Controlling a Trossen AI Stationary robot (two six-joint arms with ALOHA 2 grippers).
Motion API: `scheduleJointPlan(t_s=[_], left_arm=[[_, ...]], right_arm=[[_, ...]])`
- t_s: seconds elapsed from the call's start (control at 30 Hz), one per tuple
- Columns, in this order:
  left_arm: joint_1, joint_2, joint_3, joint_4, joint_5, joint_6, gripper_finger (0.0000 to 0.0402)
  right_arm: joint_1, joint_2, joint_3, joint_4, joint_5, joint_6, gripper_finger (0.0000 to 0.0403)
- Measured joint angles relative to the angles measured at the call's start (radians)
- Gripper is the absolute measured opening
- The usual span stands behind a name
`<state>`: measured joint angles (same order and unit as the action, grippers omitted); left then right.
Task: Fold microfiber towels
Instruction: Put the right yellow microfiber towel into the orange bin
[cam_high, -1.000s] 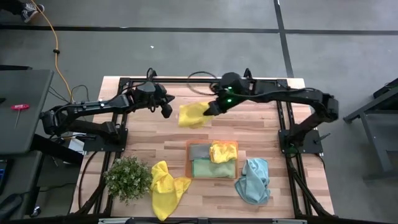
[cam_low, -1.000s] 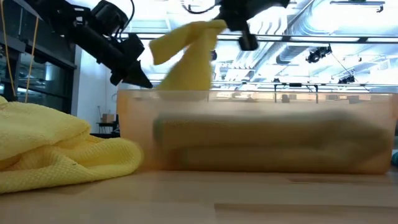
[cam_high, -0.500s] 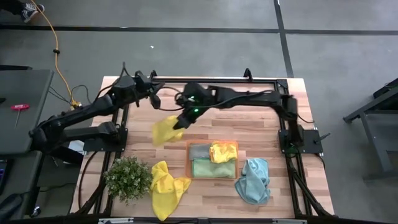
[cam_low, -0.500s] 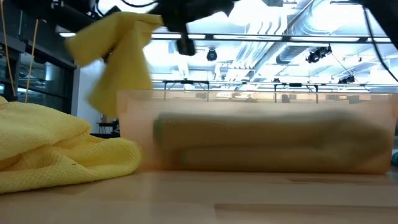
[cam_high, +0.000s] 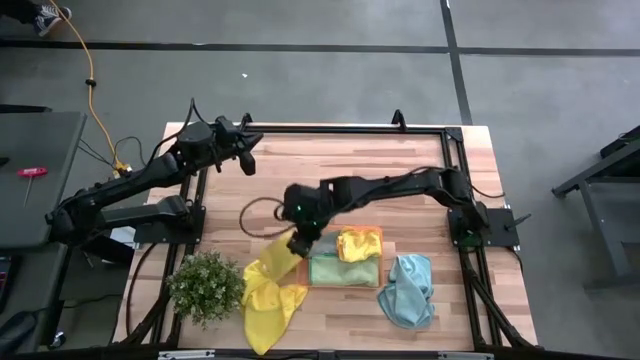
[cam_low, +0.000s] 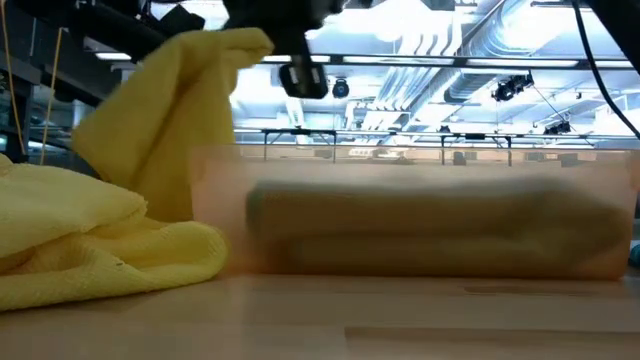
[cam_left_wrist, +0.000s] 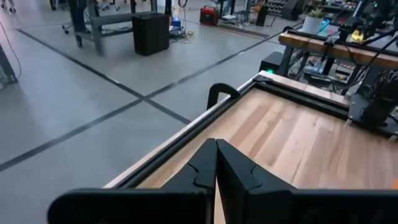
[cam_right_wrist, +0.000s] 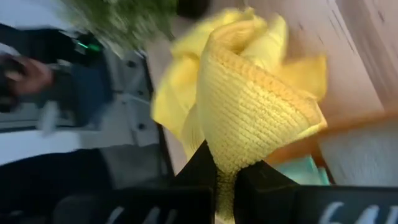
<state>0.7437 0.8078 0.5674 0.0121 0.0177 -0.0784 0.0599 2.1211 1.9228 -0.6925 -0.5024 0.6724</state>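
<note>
— Two grippers, so which one has work in hand?

— Only the right gripper (cam_high: 299, 240). It hangs over the middle of the worktop (cam_high: 420, 170), just beside the far-left corner of the orange tray (cam_high: 374, 232), and it is pinched tight on a bunched yellow towel (cam_high: 279, 258). The right wrist view shows the cloth (cam_right_wrist: 249, 118) squeezed between both fingers, folds puffing out past them.

— And which way does the towel run from the grip?

— It trails down and toward the front-left, with its lower end reaching the crumpled yellow towel (cam_high: 262, 300) that lies flat by the potted plant (cam_high: 205, 285). From the low view the held cloth (cam_low: 170, 130) droops in a long hanging fold, top at the gripper, bottom near that pile (cam_low: 100, 240). Whether the two cloths touch I cannot tell.

— So what does the coming move depend on?

— My guess: the hanging length points at the bare wood left of the tray, so laying it out there seems likely. The left gripper (cam_high: 245, 160) sits clamped on nothing at the far-left corner, well apart, and would have to come across to help.

— Other towels?

— Grey, green and yellow ones lie in the tray; a light blue towel (cam_high: 408, 290) lies right of it.
</note>
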Motion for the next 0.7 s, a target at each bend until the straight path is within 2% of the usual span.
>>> scheduleJointPlan(t_s=[0.17, 0.43, 0.6, 0.7], left_arm=[[0.000, 0.000, 0.000, -0.031, -0.005, -0.001, 0.0000], [-0.001, 0.000, 0.000, -0.055, -0.048, 0.000, 0.0000], [0.000, 0.000, 0.000, -0.055, -0.075, 0.003, 0.0000], [0.000, 0.002, 0.000, -0.054, -0.083, 0.041, 0.0000]], right_arm=[[0.069, -0.017, 0.000, -0.169, 0.154, 0.016, 0.0000], [0.145, -0.109, -0.001, -0.377, 0.404, 0.155, 0.0000], [0.178, -0.133, -0.001, -0.461, 0.465, 0.224, 0.0000], [0.190, -0.134, -0.001, -0.462, 0.461, 0.269, 0.0000]])
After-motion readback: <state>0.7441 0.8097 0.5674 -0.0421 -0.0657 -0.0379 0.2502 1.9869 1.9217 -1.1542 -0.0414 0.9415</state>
